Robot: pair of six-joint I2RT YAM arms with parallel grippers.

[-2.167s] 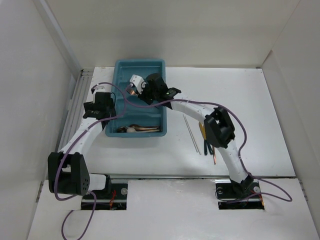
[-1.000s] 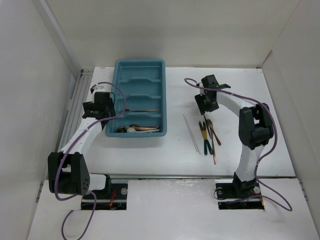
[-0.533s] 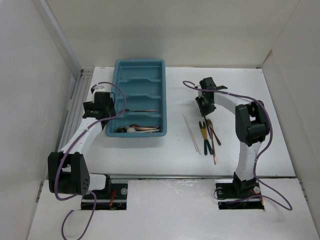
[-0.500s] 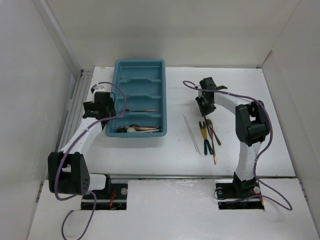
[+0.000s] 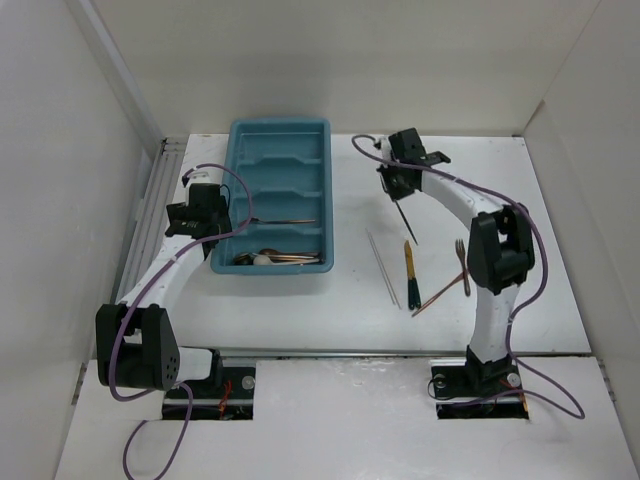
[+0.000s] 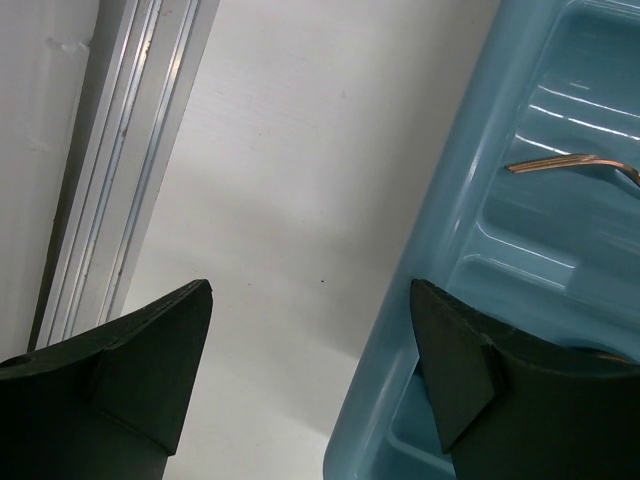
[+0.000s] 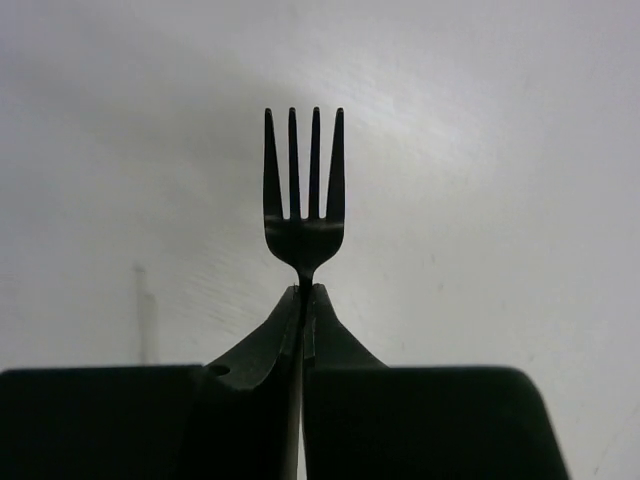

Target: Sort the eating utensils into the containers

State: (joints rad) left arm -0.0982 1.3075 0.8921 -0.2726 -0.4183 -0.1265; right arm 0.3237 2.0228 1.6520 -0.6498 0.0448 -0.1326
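Note:
The teal tray (image 5: 236, 170) lies at the back left. One compartment holds a copper utensil (image 5: 287, 221), and the nearest one holds several pieces (image 5: 275, 258). My right gripper (image 5: 399, 186) is shut on a dark-handled fork (image 5: 408, 225) above the table, right of the tray. In the right wrist view the fork's tines (image 7: 303, 170) stick out past the shut gripper (image 7: 305, 292). My left gripper (image 5: 205, 215) is open over the tray's left rim (image 6: 440, 250). In the left wrist view that gripper (image 6: 310, 290) has one finger (image 6: 455, 370) above the tray.
Thin silver chopsticks (image 5: 383, 266), a green-handled gold piece (image 5: 410, 275) and copper pieces (image 5: 445, 288) lie on the white table right of the tray. A metal rail (image 5: 150, 215) runs along the left edge. Purple cables (image 5: 470, 195) trail from both arms.
My right gripper has risen from the pile with the fork and moved back and left. The copper pieces on the table have shifted to the right. The left arm has not moved.

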